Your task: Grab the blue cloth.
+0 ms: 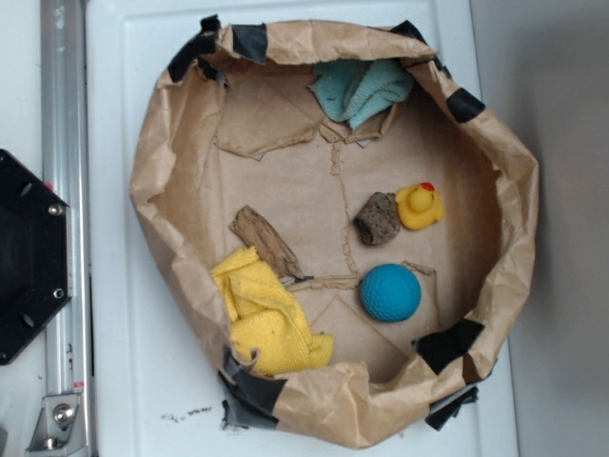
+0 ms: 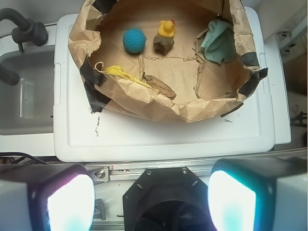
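Yellow cloth (image 1: 268, 324) by wood piece (image 1: 265, 240); rubber duck (image 1: 420, 206) touching cork lump (image 1: 377, 218); blue ball (image 1: 390, 292) near.

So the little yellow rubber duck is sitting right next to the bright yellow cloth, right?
No. In the exterior view the little yellow rubber duck sits beside the brown lumpy rock. The bright yellow cloth lies apart, across the brown paper basin.

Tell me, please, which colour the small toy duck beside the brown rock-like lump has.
The toy duck is yellow with a red-orange beak, clearest in the exterior view.
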You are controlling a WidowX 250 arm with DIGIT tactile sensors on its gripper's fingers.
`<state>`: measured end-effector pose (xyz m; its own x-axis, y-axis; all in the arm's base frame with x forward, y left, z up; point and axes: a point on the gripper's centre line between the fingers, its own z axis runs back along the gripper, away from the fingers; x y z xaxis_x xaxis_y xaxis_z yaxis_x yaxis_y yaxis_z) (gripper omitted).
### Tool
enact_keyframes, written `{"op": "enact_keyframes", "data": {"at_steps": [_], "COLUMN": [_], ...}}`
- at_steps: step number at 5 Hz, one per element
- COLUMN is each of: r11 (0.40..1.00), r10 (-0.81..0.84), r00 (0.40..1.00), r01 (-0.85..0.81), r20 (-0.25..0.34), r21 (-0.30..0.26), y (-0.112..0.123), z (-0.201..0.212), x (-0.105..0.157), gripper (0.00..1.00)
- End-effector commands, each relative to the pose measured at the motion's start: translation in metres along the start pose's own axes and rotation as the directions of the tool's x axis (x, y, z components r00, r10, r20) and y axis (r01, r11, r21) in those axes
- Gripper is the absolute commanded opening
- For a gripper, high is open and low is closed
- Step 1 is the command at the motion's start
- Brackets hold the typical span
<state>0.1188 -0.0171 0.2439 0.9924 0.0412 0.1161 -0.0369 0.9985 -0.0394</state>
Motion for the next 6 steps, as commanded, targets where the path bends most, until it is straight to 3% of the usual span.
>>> {"op": "enact_keyframes", "data": {"at_steps": [1,2,3,4,6], "r11": [1.0,0.991,0.958,0.937,0.815], "r10": [0.0,0.122,0.268,0.331,0.514], "r00": [1.0,0.991,0.952,0.918,0.781], "r01": [0.0,-0.124,-0.279,-0.346,-0.573], "r20": [0.0,0.049,0.148,0.219,0.354], "r21": [0.0,0.049,0.06,0.035,0.082], "y": [0.0,0.018,0.026,0.029,0.052], "z": [0.0,-0.024,-0.044,-0.069,-0.124], "x": [0.0,0.029,0.061,0.091,0.13], "gripper": [1.0,1.0,1.0,1.0,1.0]}}
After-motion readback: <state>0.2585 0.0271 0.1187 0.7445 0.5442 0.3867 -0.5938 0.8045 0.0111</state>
